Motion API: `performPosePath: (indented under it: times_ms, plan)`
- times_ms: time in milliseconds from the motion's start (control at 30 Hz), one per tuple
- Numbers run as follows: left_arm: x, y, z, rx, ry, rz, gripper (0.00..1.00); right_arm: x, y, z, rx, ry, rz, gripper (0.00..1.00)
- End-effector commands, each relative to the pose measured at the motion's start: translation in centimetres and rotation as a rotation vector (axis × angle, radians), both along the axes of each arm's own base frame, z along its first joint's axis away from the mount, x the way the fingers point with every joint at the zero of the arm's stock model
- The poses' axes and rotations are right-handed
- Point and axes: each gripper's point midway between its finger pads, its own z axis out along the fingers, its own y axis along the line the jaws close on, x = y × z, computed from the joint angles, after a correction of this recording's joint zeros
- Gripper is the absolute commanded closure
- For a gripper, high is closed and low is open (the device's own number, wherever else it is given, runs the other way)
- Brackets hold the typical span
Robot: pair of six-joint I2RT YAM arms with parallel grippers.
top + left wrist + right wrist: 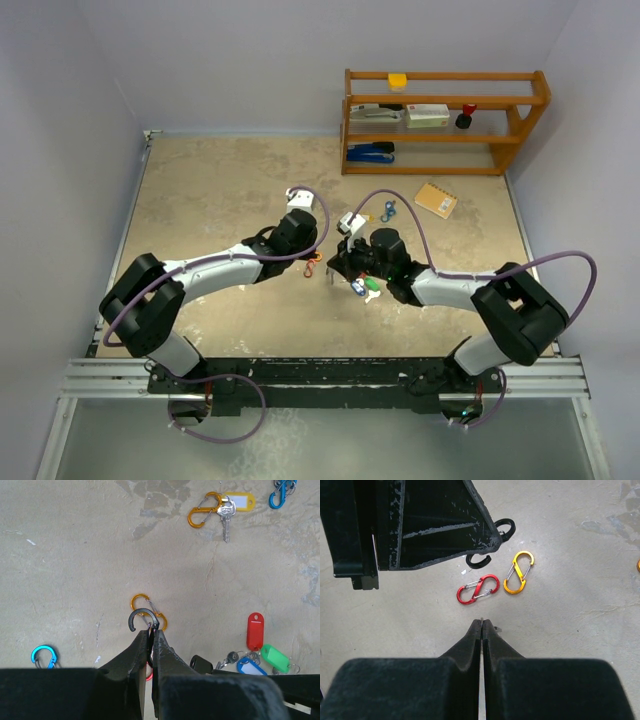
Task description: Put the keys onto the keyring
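Observation:
My left gripper [151,630] is shut on a black C-shaped keyring [140,614], whose open loop sticks out past the tips. In the right wrist view the keyring [492,542] shows under the left fingers [440,525]. My right gripper [482,624] is shut on a thin metal edge. It sits by the bunch of keys with red [255,631], green [275,657] and blue [251,666] tags, which shows in the top view [365,288]. Another key [226,520] with a yellow tag [239,501] hangs on an orange clip [204,510]. The grippers face each other closely [325,265].
S-clips lie about: an orange one [162,622] behind the keyring, a red one [478,589] and an orange one [518,572] between the grippers, and blue ones [44,656] [280,492]. A wooden shelf [445,120] and a notepad [436,199] stand at the back.

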Motion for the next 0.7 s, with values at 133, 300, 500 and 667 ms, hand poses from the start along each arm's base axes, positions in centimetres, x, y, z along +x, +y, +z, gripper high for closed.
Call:
performPosePath:
  times_ms: [133,300,500,667]
  plan:
    - [0.5,-1.8,2.9,-0.105,-0.045,-0.048,1.00,1.6,1.1,3.2,0.085,-0.090,0.022,1.00]
    - [0.3,-1.9,3.0,-0.104,-0.035,-0.061,1.00,2.5,1.0,3.5,0.106,-0.084,0.019,1.00]
    - [-0.1,-2.4,3.1,-0.116,-0.023,-0.085,1.00,3.2,1.3,3.8,0.125,-0.082,0.037,1.00]
    - [-0.2,-2.6,2.9,-0.121,-0.013,-0.096,1.00,3.6,1.5,3.9,0.139,-0.085,0.055,1.00]
